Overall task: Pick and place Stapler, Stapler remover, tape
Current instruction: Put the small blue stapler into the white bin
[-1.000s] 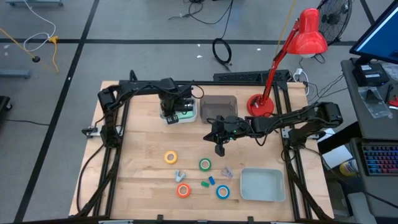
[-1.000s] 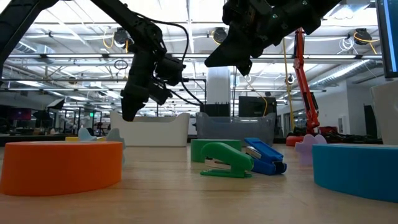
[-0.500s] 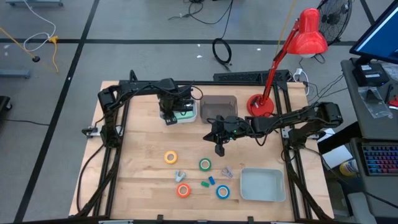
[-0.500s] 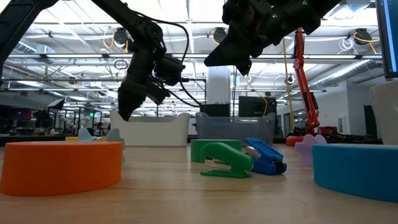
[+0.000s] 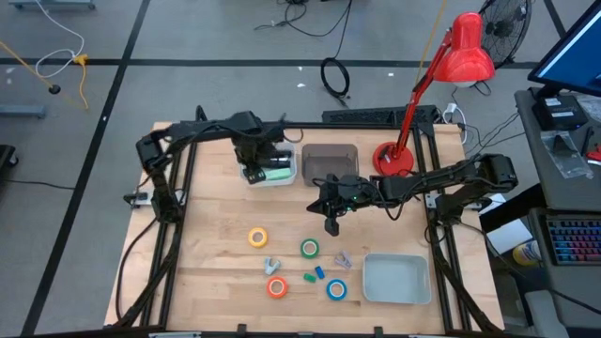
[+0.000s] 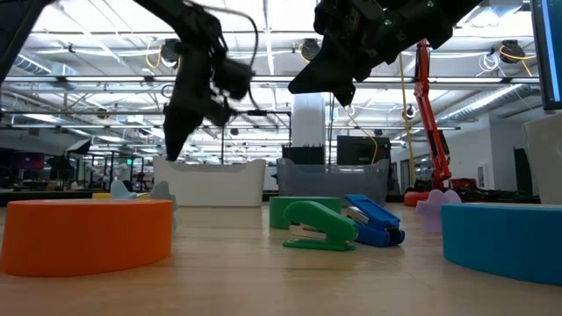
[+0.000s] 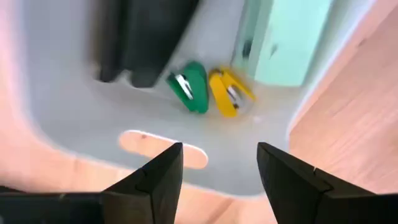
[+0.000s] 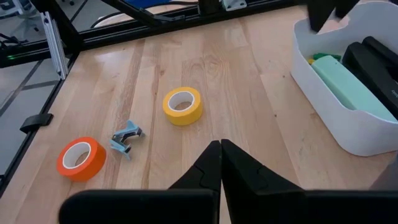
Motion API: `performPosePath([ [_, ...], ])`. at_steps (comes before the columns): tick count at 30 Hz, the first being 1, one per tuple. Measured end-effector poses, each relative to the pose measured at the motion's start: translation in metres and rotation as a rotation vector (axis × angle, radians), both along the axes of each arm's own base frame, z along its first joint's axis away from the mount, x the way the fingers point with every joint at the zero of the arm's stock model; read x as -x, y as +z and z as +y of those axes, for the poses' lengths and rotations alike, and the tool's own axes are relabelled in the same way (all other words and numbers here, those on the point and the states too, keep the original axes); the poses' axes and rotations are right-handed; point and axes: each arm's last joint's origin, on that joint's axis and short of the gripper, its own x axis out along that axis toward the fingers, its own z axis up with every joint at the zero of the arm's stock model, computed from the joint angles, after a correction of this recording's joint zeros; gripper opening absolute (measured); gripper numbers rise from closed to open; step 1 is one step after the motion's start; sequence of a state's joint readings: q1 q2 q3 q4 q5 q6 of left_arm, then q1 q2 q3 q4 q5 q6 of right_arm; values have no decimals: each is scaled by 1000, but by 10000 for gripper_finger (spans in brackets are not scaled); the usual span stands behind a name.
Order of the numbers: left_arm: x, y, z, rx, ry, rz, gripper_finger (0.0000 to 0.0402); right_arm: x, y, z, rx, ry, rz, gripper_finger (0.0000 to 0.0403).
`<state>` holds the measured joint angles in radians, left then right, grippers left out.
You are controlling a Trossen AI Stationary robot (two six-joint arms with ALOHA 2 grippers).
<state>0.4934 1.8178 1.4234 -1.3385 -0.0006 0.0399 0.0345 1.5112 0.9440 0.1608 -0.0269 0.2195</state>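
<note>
My left gripper [image 7: 219,163] hangs open, pointing down over the white bin [image 5: 272,170], touching nothing. In the bin lie a mint stapler [image 7: 280,37], black staplers [image 7: 143,37] and a green [image 7: 190,93] and a yellow [image 7: 229,93] staple remover. My right gripper [image 5: 331,226] waits shut above the table's middle. On the wood lie yellow [image 5: 257,238], green [image 5: 309,248], orange [image 5: 276,287] and blue [image 5: 336,289] tape rolls. Between them are a grey staple remover [image 5: 271,266], a lilac one [image 5: 343,259], and small green [image 6: 318,226] and blue [image 6: 373,219] staplers.
A dark grey bin [image 5: 331,161] stands right of the white one. A pale tray [image 5: 396,279] sits at the near right. A red desk lamp [image 5: 394,158] stands at the far right corner. Bare wood lies along the table's left side.
My left gripper has risen straight up from inside the white bin and now hangs higher above it. The right arm and the things on the table have kept still.
</note>
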Motion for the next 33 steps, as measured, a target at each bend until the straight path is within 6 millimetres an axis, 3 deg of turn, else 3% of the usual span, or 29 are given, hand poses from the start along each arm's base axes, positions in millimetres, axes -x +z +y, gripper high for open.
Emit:
performPosePath([
  [5,8,50,-11,-98,16,-205,209,0,0,0,0,0,0,0],
  [10,19,94,-40,-115,29,-457,209,0,0,0,3,2,1,0],
  [18,19,127,-100,-149,-73,-667,209,3,-4,0,20,23,47,0],
  [23,14,124,-130,-168,-114,-827,209,12,-4,1,17,43,130,0],
  [27,17,101,-141,-135,-50,-891,209,23,1,2,17,49,178,0],
  [33,39,67,-151,-91,64,-984,209,40,10,10,14,74,239,0],
])
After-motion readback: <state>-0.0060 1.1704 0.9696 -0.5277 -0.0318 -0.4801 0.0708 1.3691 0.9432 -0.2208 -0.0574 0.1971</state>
